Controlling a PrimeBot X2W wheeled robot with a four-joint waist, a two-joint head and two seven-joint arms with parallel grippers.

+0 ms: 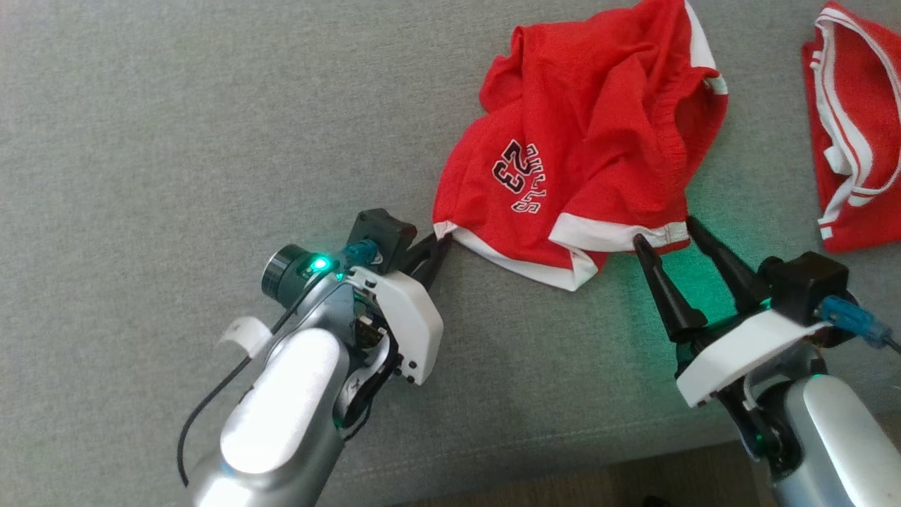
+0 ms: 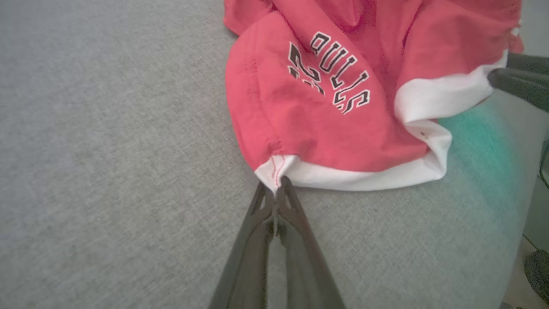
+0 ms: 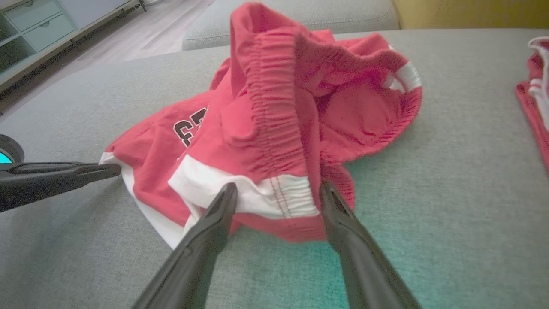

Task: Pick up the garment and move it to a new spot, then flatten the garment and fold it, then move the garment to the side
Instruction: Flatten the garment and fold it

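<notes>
Red shorts with white trim on the leg hems and a black "BULLS 23" print on one leg. They're crumpled in a heap on the grey cushion, elastic waistband bunched up and gaping open, hems on the near side.

- Soft, even daylight fills the head view; the grey fabric surface is bright, with hardly any shadow.
- White glare burns out the top of the left forearm.
- A green lamp glows on that wrist, and a green cast tints the fabric beside the right gripper.
- The garment looks saturated red from the head and washed pinkish in both wrist views.
- The left gripper goes soft towards the bottom edge, its fingers out of focus.
- In the right wrist view, the surface bows at the edges and the drawers look hazy.
</notes>
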